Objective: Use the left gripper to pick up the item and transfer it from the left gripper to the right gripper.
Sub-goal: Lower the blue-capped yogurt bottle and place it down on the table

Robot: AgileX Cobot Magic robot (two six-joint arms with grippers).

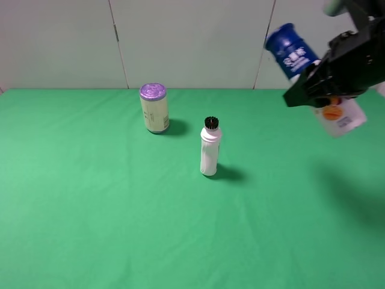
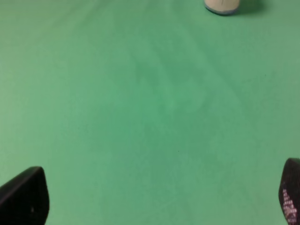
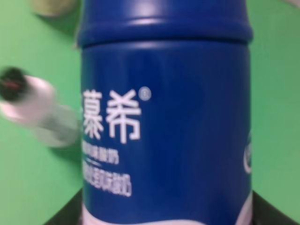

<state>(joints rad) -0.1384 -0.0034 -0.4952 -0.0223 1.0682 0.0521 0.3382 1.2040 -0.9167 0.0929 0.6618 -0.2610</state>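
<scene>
The item (image 1: 295, 57), a bottle with a blue cap, dark blue label and white lower body, hangs tilted in the air at the far right of the exterior high view. My right gripper (image 1: 325, 84) is shut around its middle. In the right wrist view the blue label with white characters (image 3: 164, 117) fills the frame, with dark finger parts (image 3: 65, 213) at its sides. My left gripper (image 2: 157, 201) is open and empty over bare green cloth, its two fingertips (image 2: 23, 197) wide apart. The left arm does not show in the exterior high view.
A slim white bottle with a black cap (image 1: 210, 147) stands upright mid-table and also shows blurred in the right wrist view (image 3: 37, 112). A cream can with a purple lid (image 1: 154, 108) stands behind it to the left; its base shows in the left wrist view (image 2: 221, 5). Green cloth (image 1: 90, 211) covers the table.
</scene>
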